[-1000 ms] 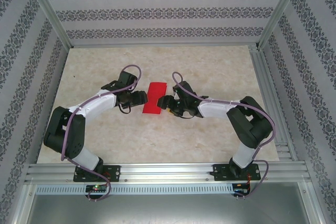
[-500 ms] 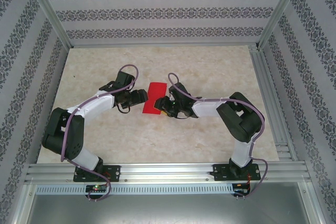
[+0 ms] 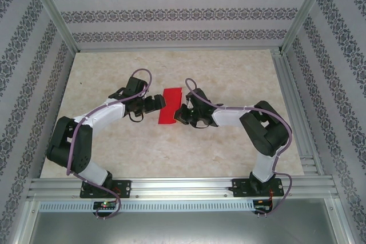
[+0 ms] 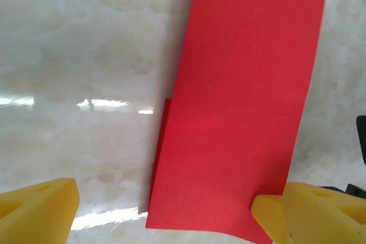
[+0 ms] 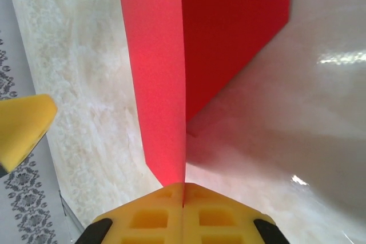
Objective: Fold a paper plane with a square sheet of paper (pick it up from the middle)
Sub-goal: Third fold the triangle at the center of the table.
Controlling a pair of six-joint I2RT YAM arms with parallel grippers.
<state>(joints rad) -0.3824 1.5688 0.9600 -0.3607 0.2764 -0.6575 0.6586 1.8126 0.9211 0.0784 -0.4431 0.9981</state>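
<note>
Where the two arms meet at mid-desk, little surrounds the work: a pale, marbled desk (image 3: 240, 72), patterned walls (image 3: 171, 15) on three sides, an aluminium frame (image 3: 171, 188) along the near edge, and purple cables (image 3: 140, 74) looping over each arm. The left gripper (image 3: 155, 103) closes in on the paper from one side and the right gripper (image 3: 182, 110) from the other, so both long edges are crowded by them.

The square sheet of paper (image 3: 169, 106) lies between them at the middle of the desk. It is plain bright red and folded into a narrow rectangle. In the left wrist view the square sheet of paper (image 4: 240, 107) shows a sliver of a lower layer peeking out along one long edge. Its long axis runs from near to far on the desk, the far end leaning slightly right.

The left gripper (image 4: 171, 215) is spread wide, one yellow finger clear of the paper and the other at its near corner. The right gripper (image 5: 183, 198) has its fingers pressed together, pinching an edge of the paper. From that pinch a lighter red flap (image 5: 157, 67) rises on edge, with the darker rest of the sheet behind it.
</note>
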